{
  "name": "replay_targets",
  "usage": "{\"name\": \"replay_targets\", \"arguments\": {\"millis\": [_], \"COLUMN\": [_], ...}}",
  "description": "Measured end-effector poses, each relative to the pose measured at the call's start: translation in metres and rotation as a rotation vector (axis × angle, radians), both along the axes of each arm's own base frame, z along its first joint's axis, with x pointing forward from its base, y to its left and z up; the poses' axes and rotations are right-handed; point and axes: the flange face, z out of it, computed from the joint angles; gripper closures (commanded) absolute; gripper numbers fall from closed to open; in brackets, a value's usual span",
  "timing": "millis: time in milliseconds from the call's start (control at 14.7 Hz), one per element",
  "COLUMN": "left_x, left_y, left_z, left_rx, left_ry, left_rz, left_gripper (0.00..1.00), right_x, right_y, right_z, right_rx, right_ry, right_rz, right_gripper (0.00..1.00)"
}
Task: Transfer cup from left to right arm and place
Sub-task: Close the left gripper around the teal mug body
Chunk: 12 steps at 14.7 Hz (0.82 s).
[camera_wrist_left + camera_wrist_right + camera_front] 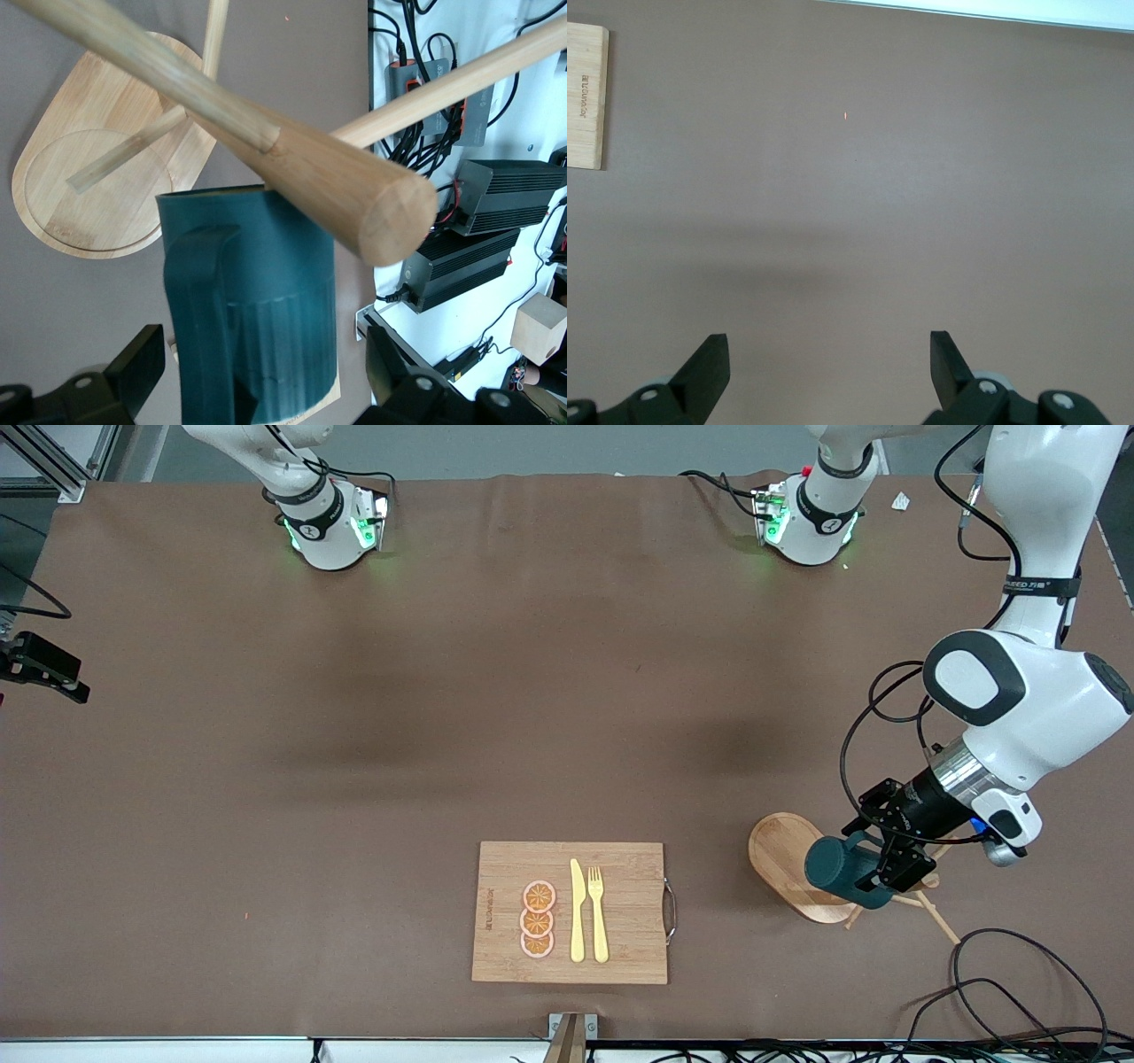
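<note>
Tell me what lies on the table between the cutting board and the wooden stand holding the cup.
Nothing: in the front view, only bare table separates the cutting board from the stand, where the left gripper is at the cup.

Brown table [354, 779], cables [1001, 992] at its edge, even overhead light

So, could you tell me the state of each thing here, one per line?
Cup: on its side in the air, at the wooden mug stand.
Mug stand: upright on the table.
Left gripper: open, fingers on either side of the cup.
Right gripper: open, empty, over bare table.
Cutting board: flat, carrying orange slices, knife and fork.
</note>
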Motion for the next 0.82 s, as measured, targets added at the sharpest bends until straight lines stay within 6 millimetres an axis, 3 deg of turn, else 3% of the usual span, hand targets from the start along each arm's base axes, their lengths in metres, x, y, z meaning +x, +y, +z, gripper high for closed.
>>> {"name": "replay_targets", "arguments": {"millis": [816], "left_x": [0.014], "left_y": [-0.001], "left_z": [-0.012], "left_rx": [-0.012], "left_ry": [0.003], "left_rz": [0.001], "left_gripper": [0.00], "right_x": [-0.001], "right_y": [-0.005], "right_z": [0.000], "right_rx": [0.000], "right_ry": [0.003], "right_rz": [-0.009], "right_gripper": [0.00]}}
